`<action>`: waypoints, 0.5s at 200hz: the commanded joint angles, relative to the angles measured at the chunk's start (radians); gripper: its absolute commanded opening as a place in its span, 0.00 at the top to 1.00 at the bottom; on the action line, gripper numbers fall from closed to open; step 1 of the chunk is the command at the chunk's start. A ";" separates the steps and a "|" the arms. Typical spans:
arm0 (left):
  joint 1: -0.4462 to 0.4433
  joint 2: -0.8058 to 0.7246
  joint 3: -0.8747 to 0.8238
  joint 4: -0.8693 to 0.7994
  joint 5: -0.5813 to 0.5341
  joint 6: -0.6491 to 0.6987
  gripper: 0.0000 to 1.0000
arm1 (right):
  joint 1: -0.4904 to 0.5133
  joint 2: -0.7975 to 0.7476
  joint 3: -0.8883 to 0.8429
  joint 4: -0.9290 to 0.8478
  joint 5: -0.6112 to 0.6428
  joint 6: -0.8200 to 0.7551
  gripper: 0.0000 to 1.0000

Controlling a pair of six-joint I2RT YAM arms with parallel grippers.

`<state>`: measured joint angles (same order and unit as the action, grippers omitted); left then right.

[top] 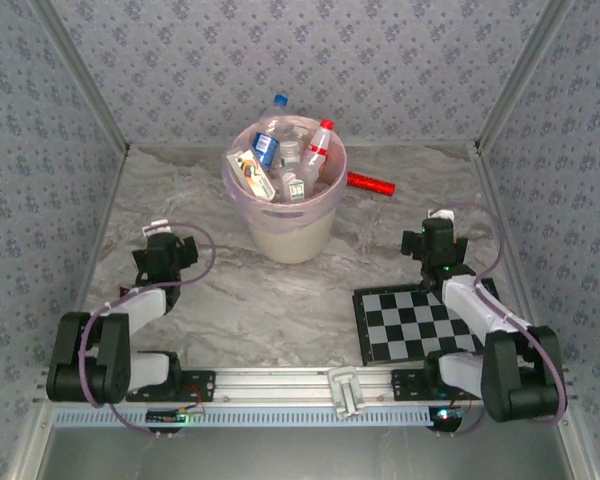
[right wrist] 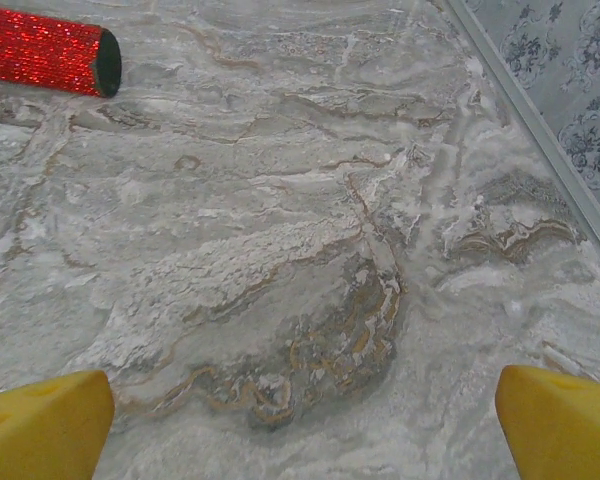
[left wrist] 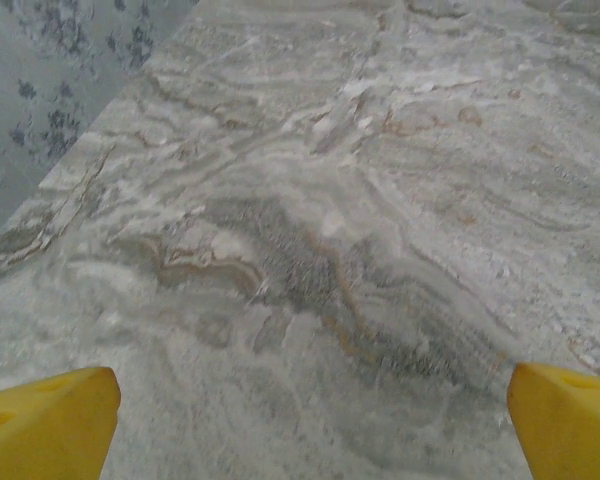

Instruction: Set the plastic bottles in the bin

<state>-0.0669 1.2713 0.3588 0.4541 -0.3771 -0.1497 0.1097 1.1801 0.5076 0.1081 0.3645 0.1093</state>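
Plastic bottles (top: pixel 280 160) fill the bin (top: pixel 290 235), well ahead of both sets of fingers and between them. None appears left outside it, so the task looks done. The left gripper (left wrist: pixel 310 430) and right gripper (right wrist: pixel 305 425) are spread wide and empty. A red tube (right wrist: pixel 45 50) lies ahead-left of the right fingers.

The top external camera sits high behind the arm bases, looking down and forward across the whole tabletop (top: pixel 280 300) to the far wall. Both wrist cameras look forward and down, close over the marbled tabletop, yellow fingertips (left wrist: pixel 45 425) at the lower corners. The right wrist view shares the red tube (right wrist: pixel 45 50) with the overhead view.
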 commanded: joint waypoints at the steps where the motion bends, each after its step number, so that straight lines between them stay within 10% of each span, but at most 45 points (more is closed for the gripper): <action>1: 0.006 0.054 0.026 0.190 0.036 0.060 0.01 | -0.021 0.037 -0.061 0.240 0.026 -0.054 0.00; 100: 0.038 0.266 0.034 0.404 0.165 0.117 0.01 | -0.114 0.203 -0.164 0.674 -0.092 -0.077 0.00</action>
<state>-0.0513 1.4979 0.3908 0.7330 -0.2752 -0.0441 -0.0025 1.3041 0.3557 0.6037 0.2810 0.0574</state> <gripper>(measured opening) 0.989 0.997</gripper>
